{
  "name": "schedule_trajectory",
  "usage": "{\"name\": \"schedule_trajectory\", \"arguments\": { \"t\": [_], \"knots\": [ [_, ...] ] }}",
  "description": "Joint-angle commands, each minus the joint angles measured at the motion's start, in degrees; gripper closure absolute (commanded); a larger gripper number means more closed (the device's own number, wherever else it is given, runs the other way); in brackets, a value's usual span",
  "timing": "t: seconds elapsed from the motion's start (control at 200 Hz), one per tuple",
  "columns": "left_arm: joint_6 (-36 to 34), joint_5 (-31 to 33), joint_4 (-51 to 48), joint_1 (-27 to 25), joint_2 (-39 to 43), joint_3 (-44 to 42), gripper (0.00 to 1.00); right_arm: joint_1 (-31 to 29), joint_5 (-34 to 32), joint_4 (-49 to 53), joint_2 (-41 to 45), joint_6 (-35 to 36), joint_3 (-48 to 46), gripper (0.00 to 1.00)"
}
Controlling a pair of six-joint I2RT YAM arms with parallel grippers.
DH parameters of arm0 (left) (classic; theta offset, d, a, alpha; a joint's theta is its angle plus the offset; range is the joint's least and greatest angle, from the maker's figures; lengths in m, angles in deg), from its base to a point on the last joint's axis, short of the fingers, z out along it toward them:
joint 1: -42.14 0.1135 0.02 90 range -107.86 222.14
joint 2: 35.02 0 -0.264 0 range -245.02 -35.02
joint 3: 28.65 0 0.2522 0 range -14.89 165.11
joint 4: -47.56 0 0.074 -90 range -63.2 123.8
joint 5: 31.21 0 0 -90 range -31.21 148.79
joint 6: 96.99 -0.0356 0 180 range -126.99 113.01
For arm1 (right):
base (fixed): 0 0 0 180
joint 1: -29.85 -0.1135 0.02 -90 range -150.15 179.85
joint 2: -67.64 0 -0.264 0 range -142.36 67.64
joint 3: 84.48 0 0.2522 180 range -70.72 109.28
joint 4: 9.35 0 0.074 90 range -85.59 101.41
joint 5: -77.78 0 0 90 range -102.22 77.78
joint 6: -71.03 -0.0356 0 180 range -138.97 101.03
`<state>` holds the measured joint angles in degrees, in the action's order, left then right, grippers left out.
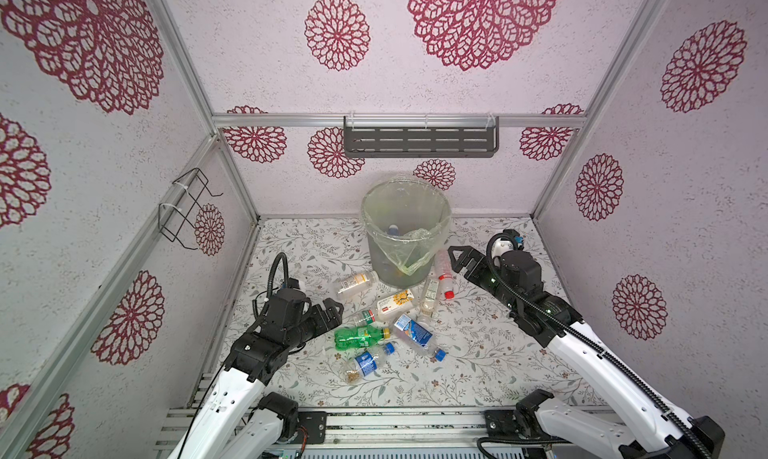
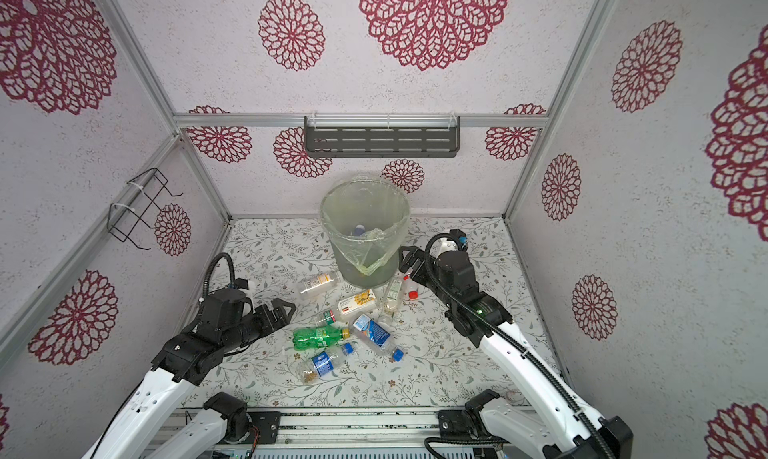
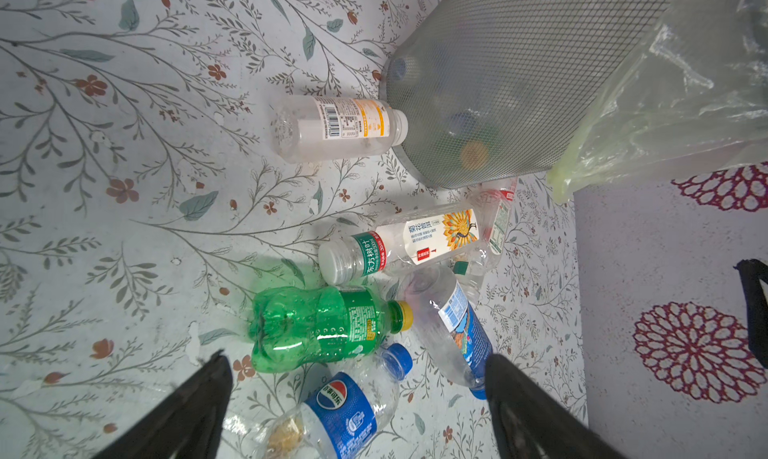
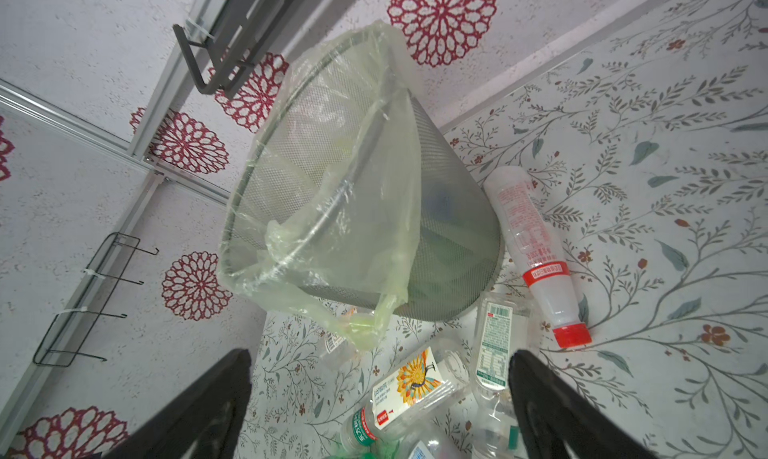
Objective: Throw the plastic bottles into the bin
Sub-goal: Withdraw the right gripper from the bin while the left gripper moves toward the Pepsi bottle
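The bench (image 1: 498, 365) carries the bin (image 1: 376, 245) at its back, partly filled. Left hand (image 1: 333, 312) and right hand (image 1: 460, 263) hover apart, empty. Several bottles (image 1: 413, 332) lie just before the bin. A pick-up seems next: the left hand, nearest the green bottle (image 1: 359, 337), must drop astride it.

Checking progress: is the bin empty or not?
Not empty: a blue bottle cap shows inside the bin through its open top.

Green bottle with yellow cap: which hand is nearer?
Left. The left hand is just beside the green bottle; the right hand is far off, by the bin.
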<state>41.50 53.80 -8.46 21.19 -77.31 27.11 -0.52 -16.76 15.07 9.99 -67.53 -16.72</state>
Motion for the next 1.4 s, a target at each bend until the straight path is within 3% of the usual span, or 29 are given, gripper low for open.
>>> {"name": "schedule_trajectory", "arguments": {
  "t": [0.0, 0.36, 0.57, 0.896, 1.176, 1.396],
  "knots": [
    [0.65, -2.46, 2.40, 0.43, 0.19, -0.97, 0.03, 0.22, 1.72, 0.01, 1.18, 0.65, -1.69, 0.01],
    [0.90, -3.30, 3.98, -2.29, -0.34, -3.30, 0.03, 0.16, 2.38, 4.58, 4.24, 0.93, -7.84, 0.01],
    [0.69, -1.30, 6.16, -8.00, 0.24, -4.08, 0.03, 0.19, 3.48, 3.75, 5.85, 2.33, -11.20, 0.01],
    [-0.42, 4.87, -1.35, -16.56, -1.88, -1.48, 0.03, 0.18, 3.52, -2.08, 9.06, 2.28, -18.42, 0.01],
    [0.81, 5.93, -1.04, -21.29, 0.36, -4.82, 0.03, 0.15, 4.76, -3.55, 7.51, 3.39, -18.06, 0.01],
    [2.76, 7.11, 0.58, -25.26, -2.97, -6.85, 0.03, 0.21, 4.29, -3.20, 8.03, 2.94, -18.32, 0.01]
  ]
}}
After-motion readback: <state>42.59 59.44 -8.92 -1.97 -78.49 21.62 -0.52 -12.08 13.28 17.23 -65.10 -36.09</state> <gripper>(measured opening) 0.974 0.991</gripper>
